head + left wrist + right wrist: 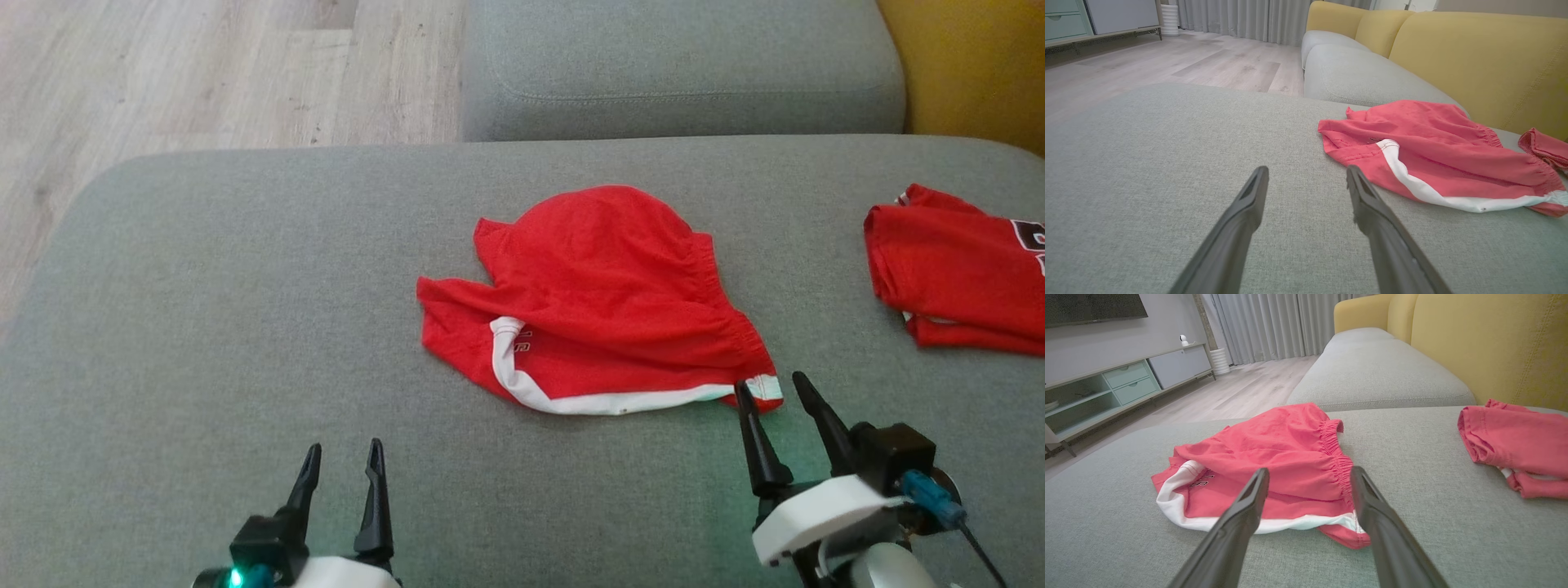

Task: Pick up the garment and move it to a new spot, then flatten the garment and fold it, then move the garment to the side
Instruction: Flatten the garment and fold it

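Where the head view begins at its lower edge, the left gripper (344, 447) stands over the bare grey seat cushion (204, 343), its two dark fingers (375, 498) well apart and holding nothing. It is clear of the cloth, which lies ahead and to its right.

The right gripper (770, 381) is further forward. Its fingers (759, 449) are likewise spread wide with nothing clamped between them. Their tips stand at the near right corner of the red shorts (604, 278), where the white trim (620, 402) meets the gathered waistband. In the right wrist view the two fingers frame that waistband corner. Whether either tip touches the fabric cannot be told.

The red shorts lie on the grey seat cushion, a little right of its middle in the head view. They are rumpled, not flat: the upper layer is humped and folded over, the elastic waistband runs down the right side, and the white trim curves along the near hem. A few dark letters show beside the trim at the left leg; they are too small to read.

A second red garment (955, 269) lies folded on the same cushion, well apart to the right of the shorts.

Beyond are a further grey cushion (686, 65), a yellow backrest (971, 65) and pale wood floor (204, 73).
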Available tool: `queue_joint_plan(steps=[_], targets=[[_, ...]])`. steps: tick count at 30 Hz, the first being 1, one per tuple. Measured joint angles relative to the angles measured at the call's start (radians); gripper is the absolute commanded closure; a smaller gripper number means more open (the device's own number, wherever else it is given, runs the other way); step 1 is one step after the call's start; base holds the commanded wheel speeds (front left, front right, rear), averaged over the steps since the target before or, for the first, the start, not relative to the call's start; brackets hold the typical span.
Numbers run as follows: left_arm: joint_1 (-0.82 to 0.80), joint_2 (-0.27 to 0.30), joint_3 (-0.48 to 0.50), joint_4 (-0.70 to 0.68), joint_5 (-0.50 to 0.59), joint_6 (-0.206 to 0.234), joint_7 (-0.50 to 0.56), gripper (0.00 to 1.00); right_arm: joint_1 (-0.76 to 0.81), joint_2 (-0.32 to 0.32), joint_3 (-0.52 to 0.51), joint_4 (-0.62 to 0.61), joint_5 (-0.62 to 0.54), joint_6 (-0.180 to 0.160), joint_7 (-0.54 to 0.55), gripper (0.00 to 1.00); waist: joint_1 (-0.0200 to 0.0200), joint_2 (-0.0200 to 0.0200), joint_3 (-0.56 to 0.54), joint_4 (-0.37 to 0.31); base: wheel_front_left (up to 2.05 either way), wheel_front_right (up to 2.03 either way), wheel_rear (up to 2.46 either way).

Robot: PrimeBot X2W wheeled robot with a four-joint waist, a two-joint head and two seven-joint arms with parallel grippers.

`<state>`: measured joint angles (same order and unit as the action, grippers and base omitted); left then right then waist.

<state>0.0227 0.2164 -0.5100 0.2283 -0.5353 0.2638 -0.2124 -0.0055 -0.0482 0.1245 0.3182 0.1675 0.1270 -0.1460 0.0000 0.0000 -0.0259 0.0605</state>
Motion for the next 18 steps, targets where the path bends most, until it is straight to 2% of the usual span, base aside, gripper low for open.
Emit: queue_joint_plan(steps=[4, 8, 12, 18], targets=[[-0.015, 0.014, -0.008, 0.001, 0.008, -0.002, 0.011, 0.0, 0.0, 0.0, 0.001, -0.007, 0.0, 0.0, 0.001, 0.0, 0.0, 0.0, 0.01, -0.007, 0.0, 0.0, 0.0], [-0.116, 0.014, -0.065, 0.026, 0.042, -0.042, 0.082, 0.0, -0.002, 0.0, 0.0, -0.019, -0.002, 0.0, 0.007, 0.0, 0.0, 0.0, 0.032, -0.019, 0.0, 0.0, 0.0], [-0.257, -0.033, -0.119, 0.089, 0.054, -0.09, 0.146, 0.0, -0.009, 0.0, 0.005, -0.027, -0.008, 0.0, 0.007, 0.0, 0.0002, 0.0, 0.066, -0.039, 0.0, 0.0, 0.0], [-0.412, -0.097, -0.14, 0.266, 0.053, -0.13, 0.195, 0.0, -0.057, 0.0, 0.031, -0.043, -0.01, 0.0, 0.01, 0.0, 0.0002, 0.0, 0.123, -0.093, 0.0, 0.0, 0.0]])
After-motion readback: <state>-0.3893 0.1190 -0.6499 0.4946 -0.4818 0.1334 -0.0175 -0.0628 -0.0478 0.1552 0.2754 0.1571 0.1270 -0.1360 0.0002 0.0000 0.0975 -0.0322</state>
